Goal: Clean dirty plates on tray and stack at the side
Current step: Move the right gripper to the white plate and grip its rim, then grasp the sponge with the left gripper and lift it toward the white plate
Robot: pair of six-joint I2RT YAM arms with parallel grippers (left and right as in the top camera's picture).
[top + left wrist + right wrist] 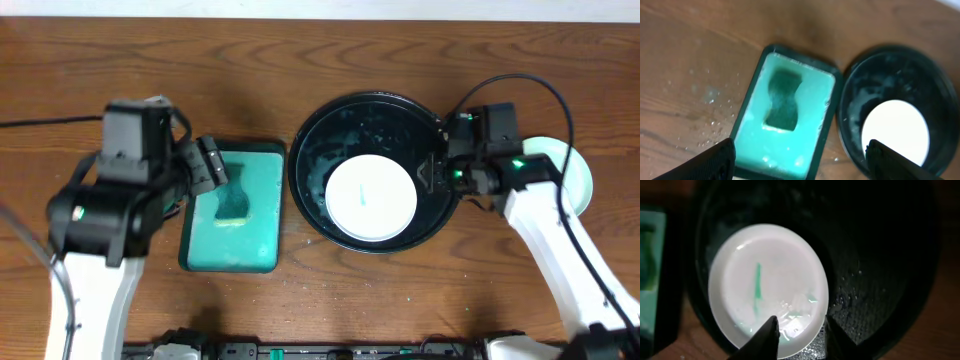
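glossy white plate [769, 287]; wet black tray [880, 280]; wood table [300, 60]

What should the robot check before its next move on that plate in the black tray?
1. Plate lies flat in the black tray: ok.
2. Plate is clean: not ok, a teal streak shows.
3. Right gripper is open at the plate's near edge: ok.
4. Right gripper's fingers touch the plate: cannot tell.
5. Left gripper is open above the sponge in the teal tray: ok.
6. Stacking spot beside the tray is free: cannot tell, the right arm half hides the second plate.
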